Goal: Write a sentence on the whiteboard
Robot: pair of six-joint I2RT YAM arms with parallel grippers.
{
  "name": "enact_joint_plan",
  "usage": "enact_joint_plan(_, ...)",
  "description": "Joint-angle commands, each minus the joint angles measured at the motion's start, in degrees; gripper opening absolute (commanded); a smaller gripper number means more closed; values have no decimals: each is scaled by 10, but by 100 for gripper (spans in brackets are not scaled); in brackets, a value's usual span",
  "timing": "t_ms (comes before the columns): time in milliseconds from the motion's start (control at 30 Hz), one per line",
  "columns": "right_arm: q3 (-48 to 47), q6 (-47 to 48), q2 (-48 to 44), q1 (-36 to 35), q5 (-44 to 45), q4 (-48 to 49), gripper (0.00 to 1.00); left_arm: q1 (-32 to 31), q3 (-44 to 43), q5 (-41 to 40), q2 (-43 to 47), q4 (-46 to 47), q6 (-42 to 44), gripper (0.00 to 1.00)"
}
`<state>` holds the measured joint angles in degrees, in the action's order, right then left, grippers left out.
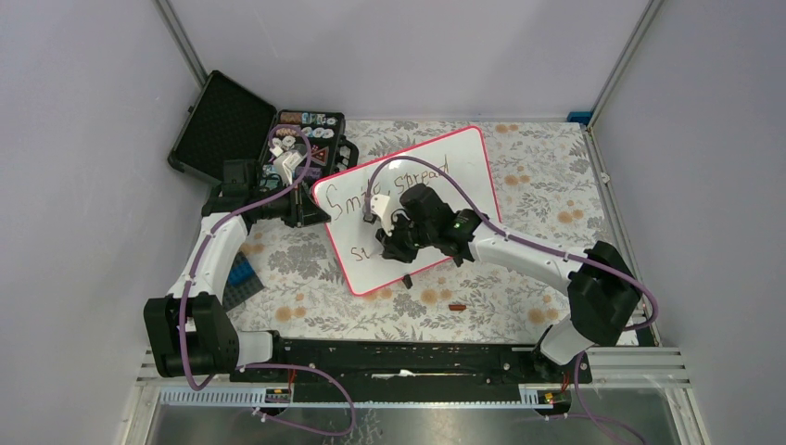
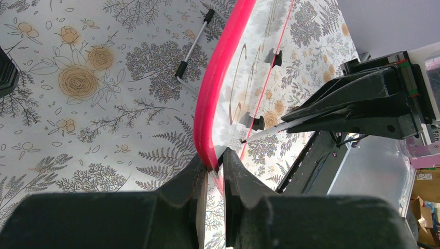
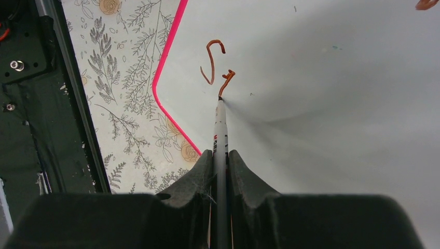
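Whiteboard (image 1: 463, 167) is propped at a slant above the floral table (image 1: 556, 185), mid-table and rotated, with its long axis running from near-left to far-right. Left fingers (image 2: 200, 172) are clamped tight on its pink-red rim at the left corner, one finger on each side of the edge and no gap visible; in the top view the same grip sits at the board's left end (image 1: 312, 211). Right fingers (image 3: 205, 168) are closed hard on a thin white marker (image 3: 220, 129), the barrel pinched between them and pointing forward, tip touching the board surface. The sentence (image 1: 394, 181) is partial: the upper line reads roughly "Smile, spread", and the lower line is only an "S" plus one unfinished stroke (image 3: 215, 65) near the board's near-left corner, in reddish-brown ink. The marker tip sits right at the end of that last stroke. Two black clip feet show at the board's near edge. An open black case (image 1: 222, 120) sits at the far-left of the table, its tray of small parts (image 1: 306, 139) just beside the board's far-left corner. A small dark red-brown piece (image 1: 456, 306) lies on the table near the board's near edge, apart from it; can't tell what it is.
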<state>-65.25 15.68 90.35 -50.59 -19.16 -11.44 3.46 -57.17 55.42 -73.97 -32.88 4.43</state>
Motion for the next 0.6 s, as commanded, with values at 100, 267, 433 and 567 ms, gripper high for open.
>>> enact_joint_plan(100,-16,23,-25,15,31,-14,0,-7,-2,-14,9,27,20,0)
enact_joint_plan(267,-24,28,-28,20,36,-17,0,-7,-2,-14,9,27,20,0)
enact_joint_plan(433,-41,26,-22,21,37,-16,0,-7,-2,-15,9,27,19,0)
enact_joint_plan(567,-55,24,-14,20,37,-16,0,-7,-2,-15,9,27,20,0)
